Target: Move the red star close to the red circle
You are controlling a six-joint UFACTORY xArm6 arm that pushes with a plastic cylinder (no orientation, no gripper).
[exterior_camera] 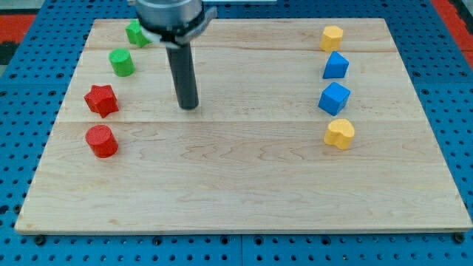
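Observation:
The red star (pixel 101 100) lies near the board's left edge, just above the red circle (pixel 101 140), with a small gap between them. My tip (pixel 189 106) rests on the board to the right of the red star, well apart from it and touching no block. The rod rises from the tip toward the view's top.
A green circle (pixel 122 62) and a green block (pixel 137 33), partly hidden by the arm, sit at upper left. On the right stand a yellow block (pixel 332 37), two blue blocks (pixel 335 66) (pixel 334 97) and a yellow heart (pixel 340 134). The wooden board (pixel 244 192) lies on a blue pegboard.

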